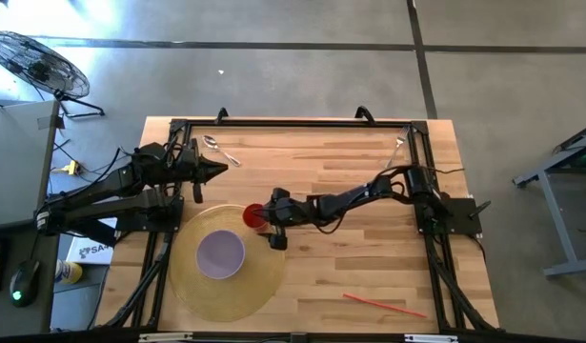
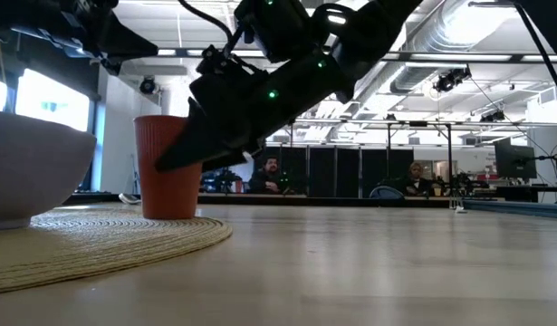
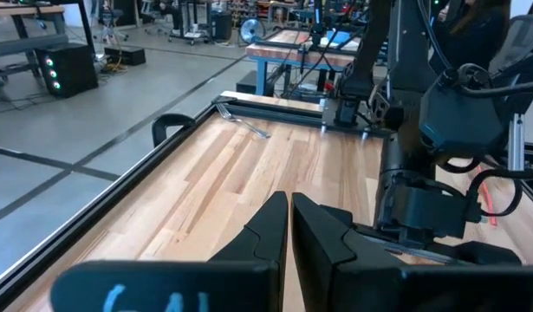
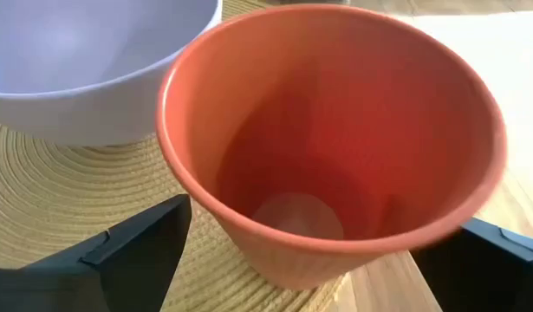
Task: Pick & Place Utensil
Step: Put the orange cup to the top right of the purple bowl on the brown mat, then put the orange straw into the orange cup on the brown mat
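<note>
- On the mat [image 1: 192, 291], the right gripper [image 4: 309, 251] straddles the cup [image 4: 335, 139], jaws wide, apparently to grasp or release it.
- Left gripper [image 3: 289, 227] waits closed, empty, near the spoon [image 1: 216, 148].

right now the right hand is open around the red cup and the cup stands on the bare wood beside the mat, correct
Not quite. The right hand is open around the red cup, but the cup stands on the woven mat, at its edge next to the lavender bowl, not on the bare wood. The right wrist view and the low view show this.

Spoon [image 1: 219, 150] and fork [image 1: 398, 148] flat, table's far edge
</note>
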Controlling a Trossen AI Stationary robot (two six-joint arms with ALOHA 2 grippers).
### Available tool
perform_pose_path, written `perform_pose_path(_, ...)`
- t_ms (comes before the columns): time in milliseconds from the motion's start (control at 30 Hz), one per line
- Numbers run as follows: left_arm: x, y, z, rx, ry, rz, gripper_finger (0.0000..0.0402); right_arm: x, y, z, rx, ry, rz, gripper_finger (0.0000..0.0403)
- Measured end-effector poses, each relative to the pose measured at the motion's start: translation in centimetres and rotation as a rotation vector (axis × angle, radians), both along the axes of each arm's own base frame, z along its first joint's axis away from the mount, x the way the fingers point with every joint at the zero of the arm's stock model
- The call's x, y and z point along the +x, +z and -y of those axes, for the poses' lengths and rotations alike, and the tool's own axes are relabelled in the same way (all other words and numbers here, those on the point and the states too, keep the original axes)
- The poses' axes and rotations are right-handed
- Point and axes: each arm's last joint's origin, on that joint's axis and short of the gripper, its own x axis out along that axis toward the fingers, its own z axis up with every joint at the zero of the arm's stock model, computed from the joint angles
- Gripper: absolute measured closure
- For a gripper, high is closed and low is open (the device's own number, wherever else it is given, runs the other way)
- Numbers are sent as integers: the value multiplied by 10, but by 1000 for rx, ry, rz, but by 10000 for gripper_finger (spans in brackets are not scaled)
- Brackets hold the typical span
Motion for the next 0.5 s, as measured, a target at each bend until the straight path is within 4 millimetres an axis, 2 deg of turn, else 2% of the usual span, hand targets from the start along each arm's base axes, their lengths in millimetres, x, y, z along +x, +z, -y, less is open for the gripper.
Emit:
perform_pose_path(267,0,0,0,-6,0,0,386,-13,15,1,-18,-11,-113,3)
perform_pose_path(400,0,0,0,-8,1,0,386,-29,30,-4,-62,-41,-238,3)
perform_pose_path(500,0,0,0,-8,3,0,386,-45,43,-14,-49,-72,-375,3)
